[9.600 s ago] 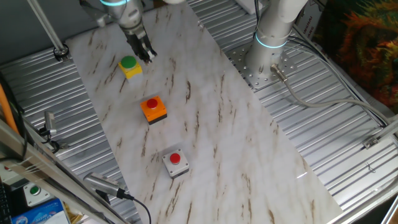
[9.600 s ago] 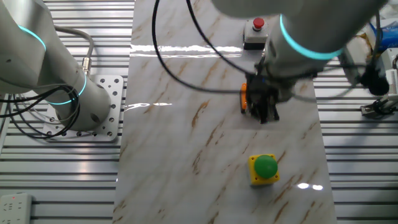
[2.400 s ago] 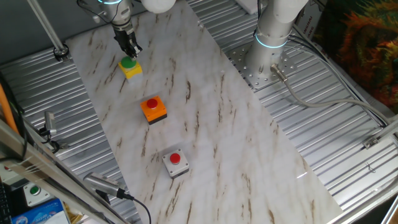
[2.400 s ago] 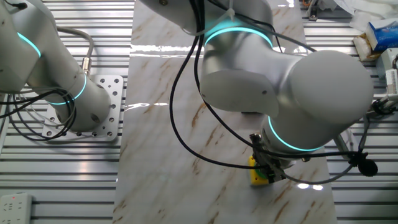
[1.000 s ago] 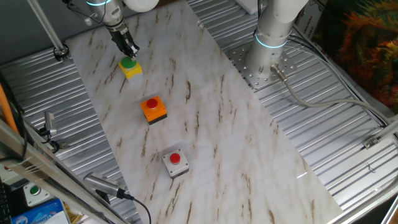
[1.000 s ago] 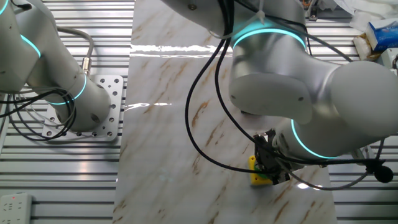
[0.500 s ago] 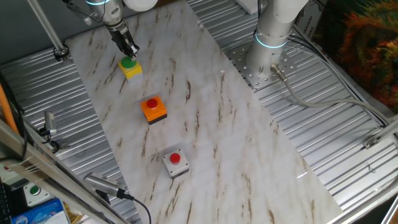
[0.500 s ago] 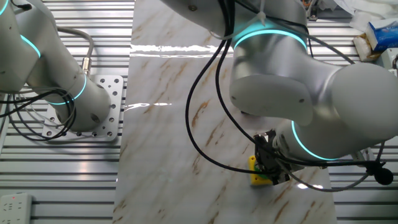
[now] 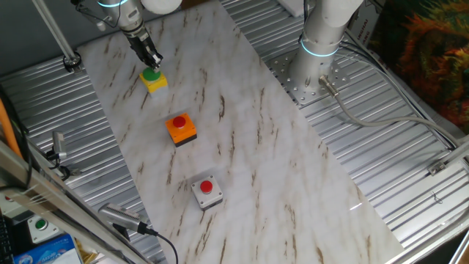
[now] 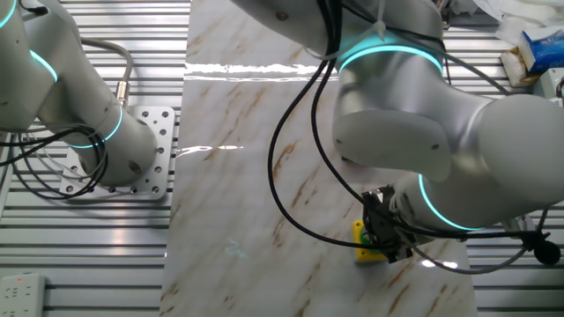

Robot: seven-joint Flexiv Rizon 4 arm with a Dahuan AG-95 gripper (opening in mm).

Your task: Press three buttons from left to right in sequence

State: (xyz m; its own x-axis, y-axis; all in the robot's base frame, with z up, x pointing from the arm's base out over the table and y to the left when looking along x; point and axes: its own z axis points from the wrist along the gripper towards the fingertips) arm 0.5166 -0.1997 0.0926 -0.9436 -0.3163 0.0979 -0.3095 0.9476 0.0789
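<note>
Three button boxes sit in a slanted row on the marble tabletop (image 9: 242,139): the yellow box with the green button (image 9: 153,78) at the far end, the orange box with the red button (image 9: 180,128) in the middle, and the light-grey box with the red button (image 9: 206,191) nearest the camera, each well apart from the next. The tool (image 9: 152,60) hangs right at the green button, its tip at or just above the cap; in the other fixed view the arm's bulk hides most of the yellow box (image 10: 370,245). Whether the tool's fingers are parted or closed I cannot tell.

By the look of it, the first press is in hand and two remain. The boxes are small and loose, so an off-centre push could tip or skid the yellow one rather than depress the cap. Lifting away at a slant might drag it along. A low traverse toward the orange box risks knocking it or pressing it early.
</note>
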